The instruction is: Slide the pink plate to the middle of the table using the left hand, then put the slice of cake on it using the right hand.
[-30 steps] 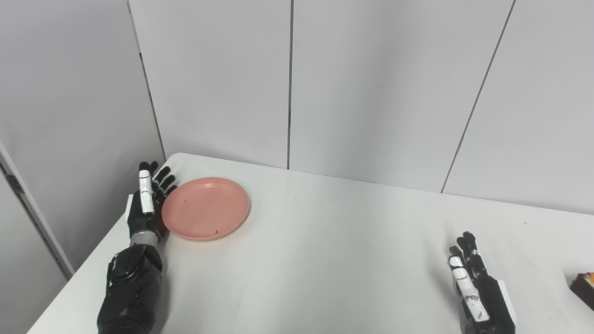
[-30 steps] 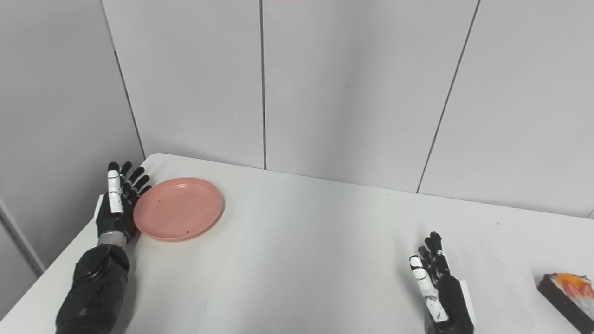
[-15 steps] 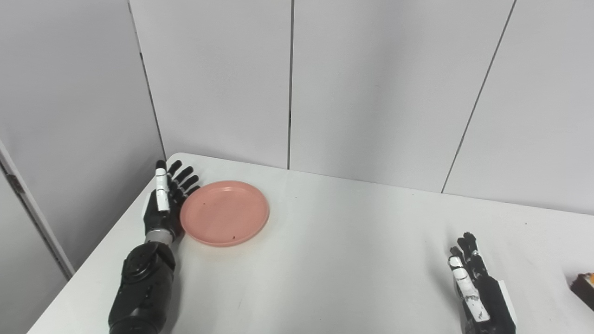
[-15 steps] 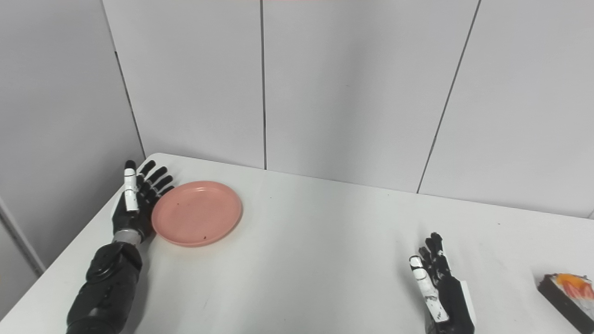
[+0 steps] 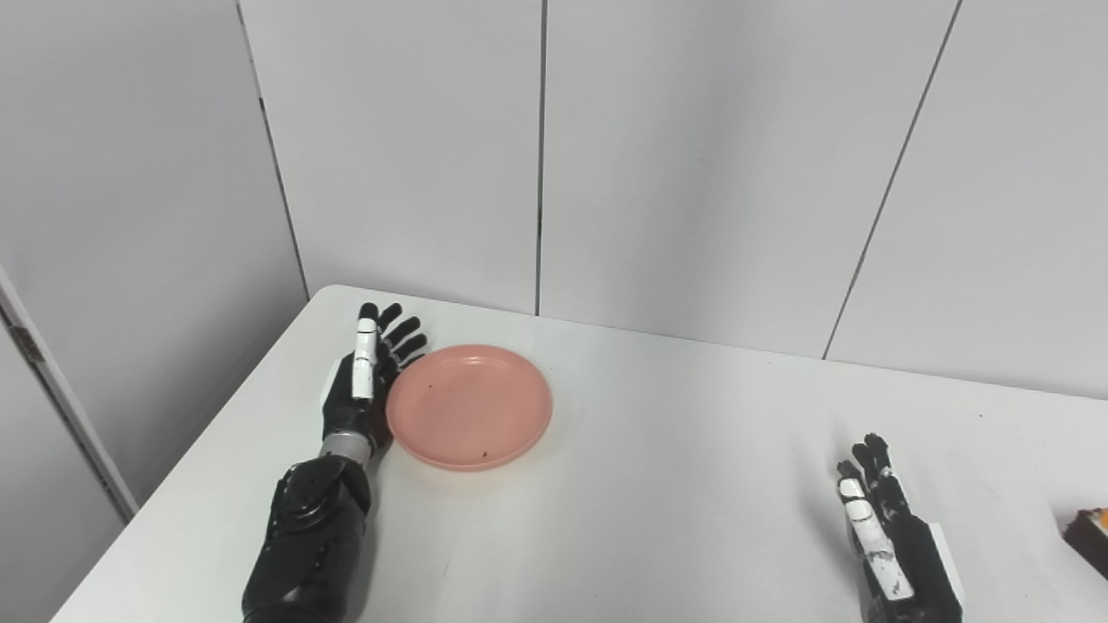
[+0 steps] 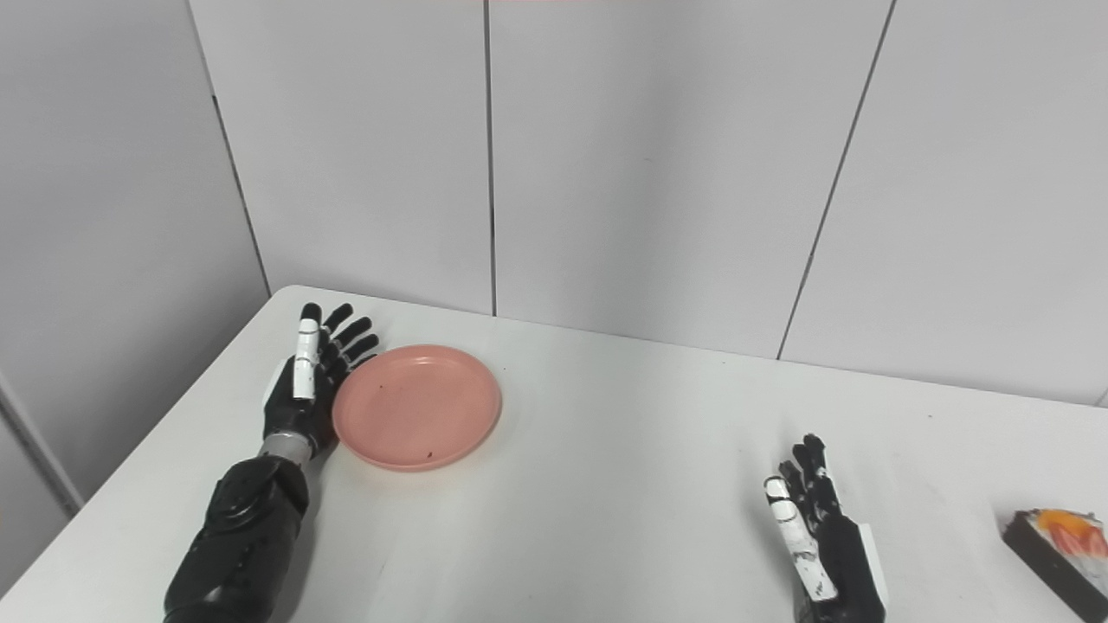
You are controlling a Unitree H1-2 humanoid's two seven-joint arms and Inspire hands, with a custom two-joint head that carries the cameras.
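Rightward since a second ago, the pink plate [image 5: 468, 407] slides with the left hand [image 5: 361, 394], fingers spread flat against its left rim. Sliding continues; it needs further push toward centre. Right hand [image 6: 818, 529] waits, fingers apart; cake slice [image 6: 1058, 545] sits near right.

Plate [image 5: 469, 407] on table [image 5: 623, 484], left of centre. Left hand [image 5: 362, 389] against plate's left rim. Right hand [image 6: 818, 536] at near right, well apart from plate. Cake slice [image 6: 1058, 547] right of right hand, at table's right edge.
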